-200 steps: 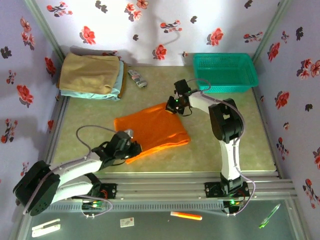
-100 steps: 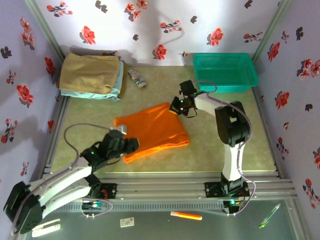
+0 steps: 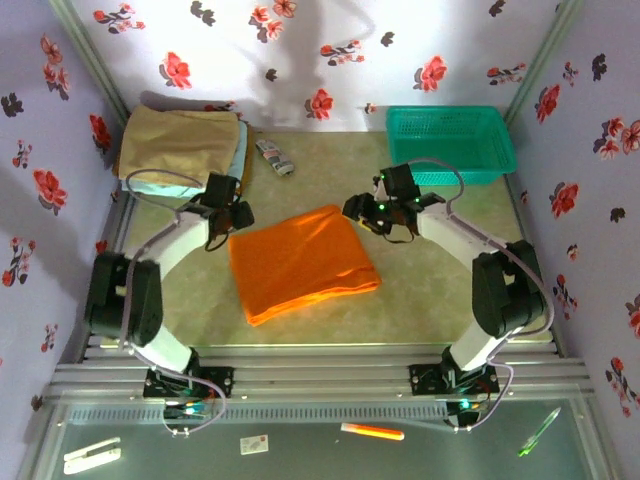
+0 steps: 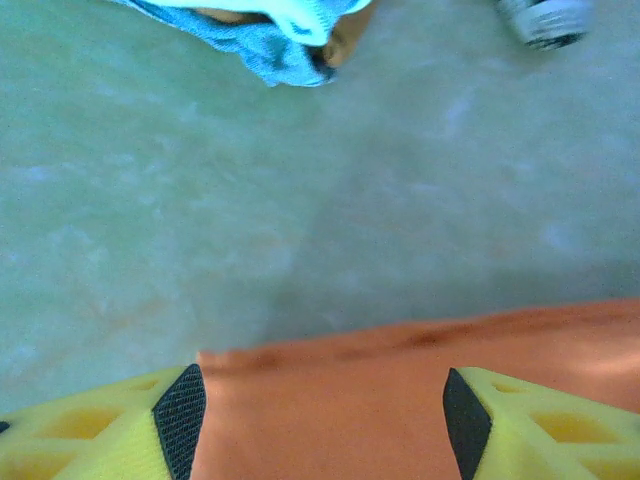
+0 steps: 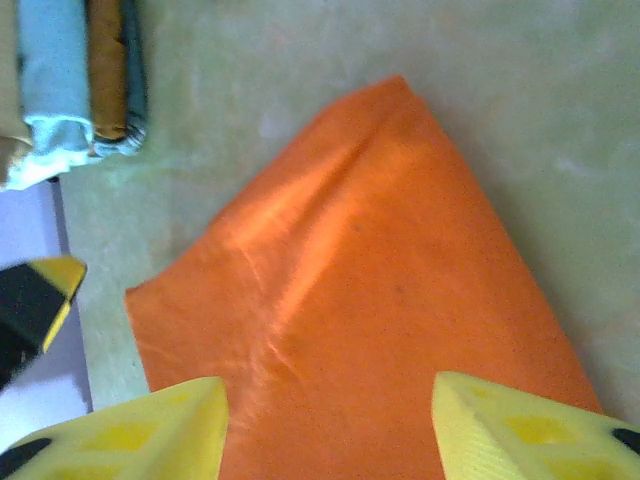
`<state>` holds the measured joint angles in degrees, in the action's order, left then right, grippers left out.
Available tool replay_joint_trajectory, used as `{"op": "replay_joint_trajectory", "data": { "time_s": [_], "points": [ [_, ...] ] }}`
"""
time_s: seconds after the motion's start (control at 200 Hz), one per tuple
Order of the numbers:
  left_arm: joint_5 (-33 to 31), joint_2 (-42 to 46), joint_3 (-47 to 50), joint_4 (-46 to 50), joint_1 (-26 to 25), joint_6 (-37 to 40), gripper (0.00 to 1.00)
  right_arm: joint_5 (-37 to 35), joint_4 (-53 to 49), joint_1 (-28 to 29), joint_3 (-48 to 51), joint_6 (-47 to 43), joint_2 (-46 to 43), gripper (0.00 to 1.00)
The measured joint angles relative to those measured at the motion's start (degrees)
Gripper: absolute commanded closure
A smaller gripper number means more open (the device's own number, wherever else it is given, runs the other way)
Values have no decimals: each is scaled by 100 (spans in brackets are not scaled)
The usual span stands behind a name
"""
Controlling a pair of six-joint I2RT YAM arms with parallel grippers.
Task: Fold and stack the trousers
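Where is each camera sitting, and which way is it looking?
Top camera: high behind the arms, looking down at the table; the left arm and right arm show, orange trousers between them.
Left wrist camera: on the left arm, looking down past its open left fingers at the trousers' edge and folded clothes.
Right wrist camera: on the right arm, looking down past its open right fingers at the trousers.
Shared: both wrist cameras see trousers and folded clothes.

Bare bench (image 3: 440, 290) right of the trousers (image 3: 302, 262), wide open lane. Folded stack (image 3: 180, 150) blocks the far-left corner, green basket (image 3: 450, 143) the far-right, small item (image 3: 274, 156) just beside the stack.
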<state>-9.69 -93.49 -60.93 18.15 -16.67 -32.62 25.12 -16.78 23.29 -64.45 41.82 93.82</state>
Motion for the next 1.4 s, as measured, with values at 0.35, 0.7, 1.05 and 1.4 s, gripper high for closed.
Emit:
{"op": "replay_joint_trajectory", "data": {
  "time_s": [0.35, 0.7, 1.05, 1.4],
  "points": [
    [-2, -2315, -2391, -140, 428, 903, 35, 321, 568, -127, 540, 20, 0, 29],
    [142, -2968, -3088, 431, 586, 863, 65, 586, 1115, -396, 595, 111, 310, 27],
    [452, -3265, -3665, 898, 651, 592, 100, 726, 1231, -584, 643, 197, 396, 29],
    [295, -2400, -1965, -560, 459, 374, 100, 730, 1226, -616, 643, 214, 367, 31]
  ]
}}
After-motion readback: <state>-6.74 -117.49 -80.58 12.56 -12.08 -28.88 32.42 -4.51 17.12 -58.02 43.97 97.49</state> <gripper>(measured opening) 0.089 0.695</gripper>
